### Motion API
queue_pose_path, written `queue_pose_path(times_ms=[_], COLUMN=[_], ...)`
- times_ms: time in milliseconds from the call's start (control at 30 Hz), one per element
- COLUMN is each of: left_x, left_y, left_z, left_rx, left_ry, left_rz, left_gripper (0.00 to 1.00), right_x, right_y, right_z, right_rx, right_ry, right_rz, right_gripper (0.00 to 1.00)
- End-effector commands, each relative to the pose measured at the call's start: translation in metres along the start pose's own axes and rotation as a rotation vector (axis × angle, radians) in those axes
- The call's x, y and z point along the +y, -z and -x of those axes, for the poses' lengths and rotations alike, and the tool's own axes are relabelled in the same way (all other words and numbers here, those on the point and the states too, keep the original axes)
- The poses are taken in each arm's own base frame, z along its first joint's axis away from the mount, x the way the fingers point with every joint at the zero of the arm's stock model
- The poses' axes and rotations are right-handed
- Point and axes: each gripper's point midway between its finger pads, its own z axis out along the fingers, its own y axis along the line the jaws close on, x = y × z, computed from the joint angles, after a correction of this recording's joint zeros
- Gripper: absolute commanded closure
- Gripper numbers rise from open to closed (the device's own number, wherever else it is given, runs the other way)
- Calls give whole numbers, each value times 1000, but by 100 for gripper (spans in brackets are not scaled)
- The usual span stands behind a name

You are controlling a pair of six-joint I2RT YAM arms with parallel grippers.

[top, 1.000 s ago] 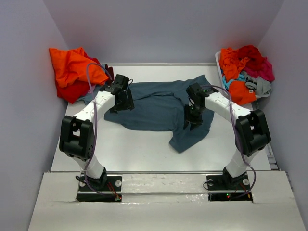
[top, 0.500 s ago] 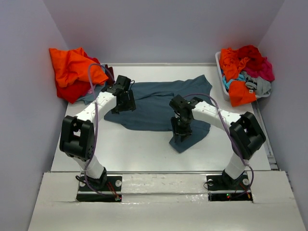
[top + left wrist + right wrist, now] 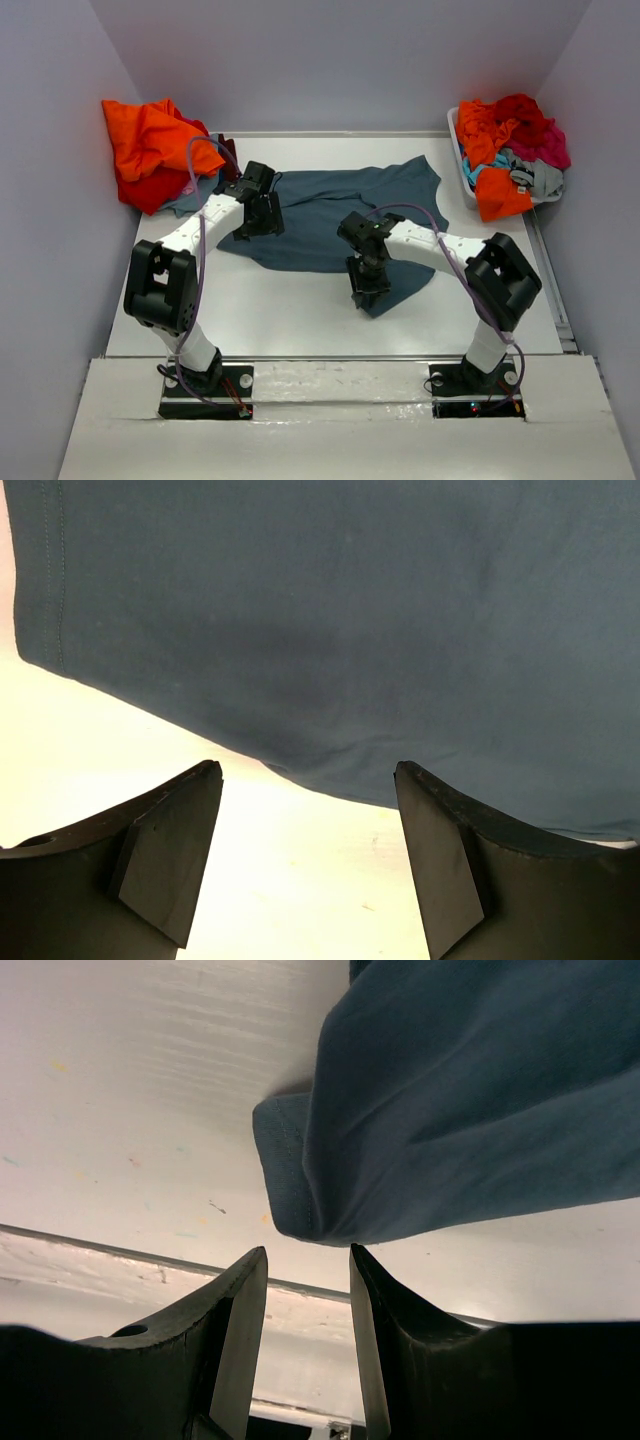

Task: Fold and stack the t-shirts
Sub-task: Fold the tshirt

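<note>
- I see a dark slate-blue t-shirt (image 3: 325, 215) of soft cloth lying spread and rumpled across the middle of the flat white table (image 3: 290, 300). One narrow part of it trails toward the near right.
- The left gripper (image 3: 262, 218) sits low over the shirt's left edge. In the left wrist view its two black fingers (image 3: 170, 850) stand wide apart with nothing between them. The hem of the slate-blue t-shirt runs just beyond their tips, with bare table under the gap.
- The right gripper (image 3: 368, 290) is down at the near trailing part of the shirt. In the right wrist view its jaws are parted, though more narrowly than the left pair. I see only table in the gap, so it holds nothing.
- A folded corner of the shirt, with a stitched hem, lies just past the right fingertips (image 3: 235, 1340). I cannot tell whether it touches them.
- At the far left corner a heap of bright orange and red shirts (image 3: 150, 150) is bunched against the wall.
- At the far right a white bin (image 3: 452, 125) holds a loose pile of mixed shirts (image 3: 515, 140) in orange, red, magenta, teal and grey.
- None of the shirts in view is folded.
</note>
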Motion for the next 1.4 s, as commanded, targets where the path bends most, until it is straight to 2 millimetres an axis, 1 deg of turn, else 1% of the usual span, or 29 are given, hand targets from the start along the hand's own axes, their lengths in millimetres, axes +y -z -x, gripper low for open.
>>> queue_pose_path(times_ms=[0, 133, 400, 700, 833, 867, 933, 967, 1033, 1067, 1100, 1167, 1233, 1333, 1367], left_x=[-3, -4, -5, -6, -7, -7, -7, -7, -7, -8, -8, -8, -9, -9, -10], left_y=[15, 17, 17, 18, 17, 17, 17, 16, 15, 14, 13, 13, 13, 12, 11], left_z=[8, 9, 11, 16, 17, 17, 18, 17, 16, 16, 16, 16, 17, 17, 17], left_rx=[-51, -52, -53, -57, -55, -54, -57, -52, -49, -47, -46, -46, -45, -45, -43], left_ry=[5, 6, 1, -14, -16, -16, -15, -18, -18, -19, -19, -19, -19, -22, -22], left_rz=[-29, -34, -34, -30, -31, -29, -30, -29, -29, -30, -31, -31, -33, -33, -33], left_gripper=[18, 18, 18, 18, 18, 18, 18, 18, 18, 18, 18, 18, 18, 18, 18], right_x=[8, 5, -2, 4, 4, 1, 1, 2, -1, -3, -4, -5, -3, -8, -16], right_y=[-4, -6, -3, -12, -12, -11, -6, -2, 5, 10, 13, 26, 39, 56, 65], right_z=[7, 10, 19, 28, 30, 30, 31, 30, 35, 37, 38, 43, 49, 56, 64], right_rx=[-23, -33, -73, -73, -78, -81, -94, -97, -129, -146, -155, -196, -235, -289, -321], right_ry=[-1, -5, -10, -15, -19, -24, -30, -39, -54, -60, -66, -84, -96, -128, -157], right_rz=[-13, -37, -85, -85, -91, -104, -107, -105, -126, -138, -144, -157, -155, -173, -185], right_gripper=[56, 56, 56, 56, 60, 65, 71, 77, 84, 89, 90, 93, 93, 93, 93])
